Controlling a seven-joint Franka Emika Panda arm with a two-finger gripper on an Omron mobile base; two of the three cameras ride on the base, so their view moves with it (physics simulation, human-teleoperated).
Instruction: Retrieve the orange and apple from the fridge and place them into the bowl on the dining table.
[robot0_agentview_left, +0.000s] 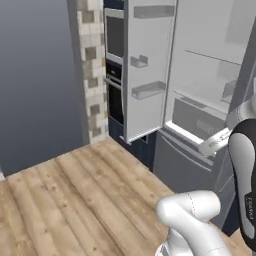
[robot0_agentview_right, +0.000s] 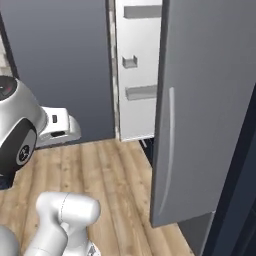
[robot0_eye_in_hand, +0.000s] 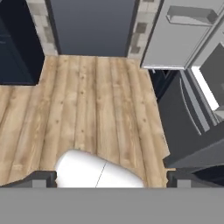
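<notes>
Wood plank floor (robot0_agentview_left: 75, 200) w/ open fridge (robot0_agentview_left: 200, 75) standing on it, white shelves inside.

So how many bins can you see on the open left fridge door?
3, stacked on the white inner face of the open grey steel fridge door: top, small middle, lower. More may sit above frame.

The fridge (robot0_agentview_left: 200, 75) interior is cut off at the right edge and partly hidden behind the arm (robot0_agentview_left: 245, 165).
</notes>
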